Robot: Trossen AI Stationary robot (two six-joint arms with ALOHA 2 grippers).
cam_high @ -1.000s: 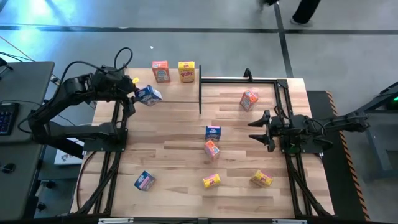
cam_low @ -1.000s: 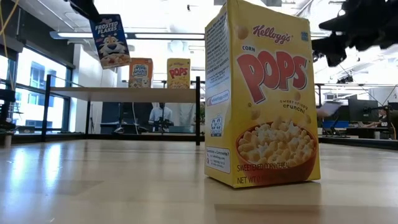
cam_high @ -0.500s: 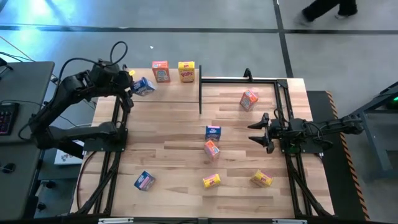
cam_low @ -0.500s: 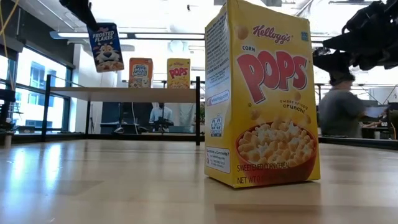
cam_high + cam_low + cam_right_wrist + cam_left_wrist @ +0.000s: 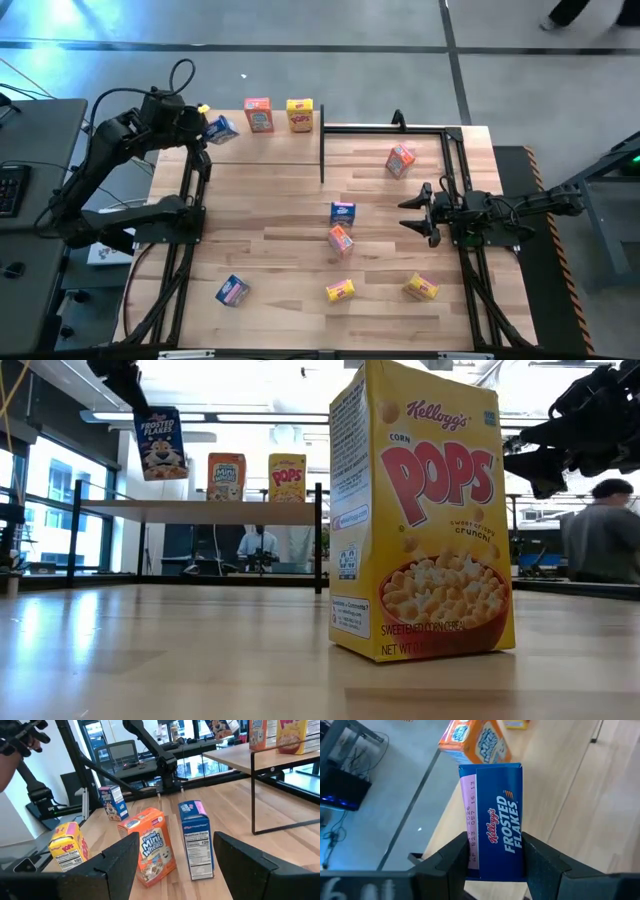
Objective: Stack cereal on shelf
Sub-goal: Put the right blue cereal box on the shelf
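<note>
- Blue Frosted Flakes box point(image 5: 495, 822) hangs in the air, pinched between the two fingers of the left gripper point(image 5: 200, 130) at the far left of the table, above the left end of the shelf point(image 5: 200, 508).
- On the shelf board stand an orange-red box point(image 5: 258, 115) and a yellow box point(image 5: 299, 114), upright and side by side, just to the right of the held box.
- At the right side of the table the right gripper point(image 5: 412, 209) hovers with its fingers spread and nothing between them.
- In the middle of the wooden table point(image 5: 270, 250) stand a second blue box point(image 5: 343, 212) and an orange-red mini box point(image 5: 341, 240), close together.
- Another orange-red box point(image 5: 400, 160) lies at the far right.
- Near the front edge are a third blue box point(image 5: 232, 290) and two yellow boxes point(image 5: 340, 291) point(image 5: 420, 288).
</note>
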